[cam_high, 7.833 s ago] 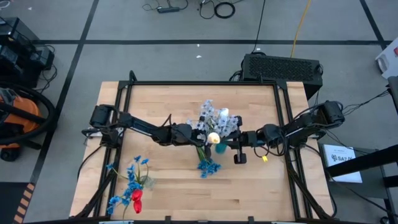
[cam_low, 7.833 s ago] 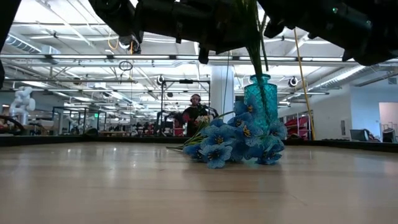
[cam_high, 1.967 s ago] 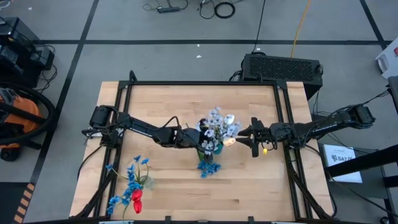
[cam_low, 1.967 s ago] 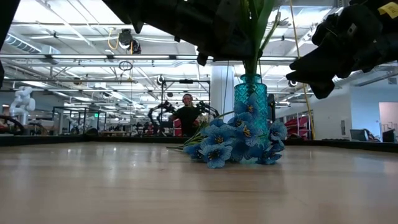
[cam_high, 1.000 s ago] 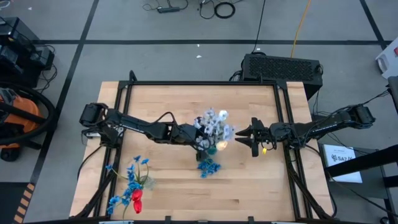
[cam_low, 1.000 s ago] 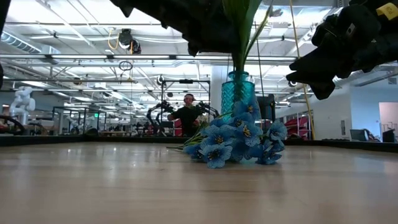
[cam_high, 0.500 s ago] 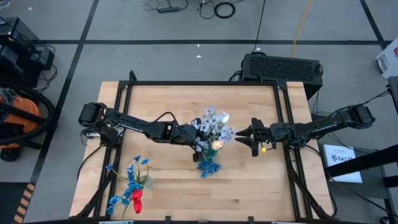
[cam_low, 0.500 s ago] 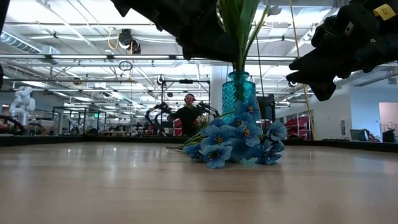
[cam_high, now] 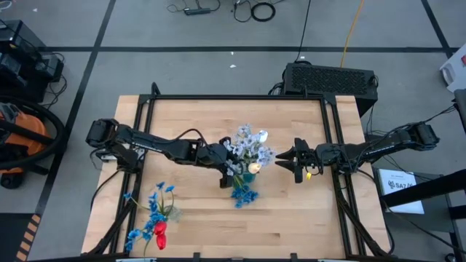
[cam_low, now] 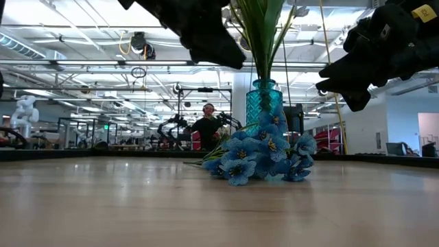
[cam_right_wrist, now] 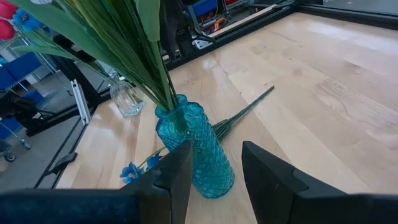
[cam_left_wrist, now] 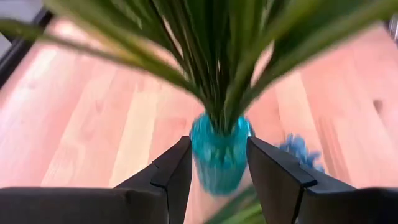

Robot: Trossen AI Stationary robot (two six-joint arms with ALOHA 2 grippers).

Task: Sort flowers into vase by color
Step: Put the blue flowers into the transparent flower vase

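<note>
Beyond the worktop (cam_high: 291,218) lies a large hall with ceiling lights, where a person (cam_low: 207,127) sits at a far workstation.

Left end effector (cam_high: 227,177): positioned at mid-worktop, just beside the teal vase (cam_right_wrist: 198,155). Its fingers (cam_left_wrist: 174,171) stand apart on either side of the vase in the left wrist view; whether they touch the glass cannot be told, so it counts as released. Green stems (cam_left_wrist: 214,56) fill the space above it.

Right end effector (cam_high: 285,156): suspended above the worktop to the vase's right, apart from it, fingers (cam_right_wrist: 267,171) spread and grasping nothing. It points toward the vase.

Vase contents: a bunch of pale grey-blue sprays (cam_high: 247,143) and a cream tulip (cam_high: 254,168), stems upright in the neck.

Bright blue spray (cam_low: 257,154): lying flat on the worktop at the foot of the vase, its stem running away behind the vase.

Remaining flowers (cam_high: 154,218): blue sprays and red tulips standing in a small clear glass vase near the front left corner of the worktop, well apart from the teal vase.

The small clear glass vase (cam_right_wrist: 126,99) stands farther off in the right wrist view.
</note>
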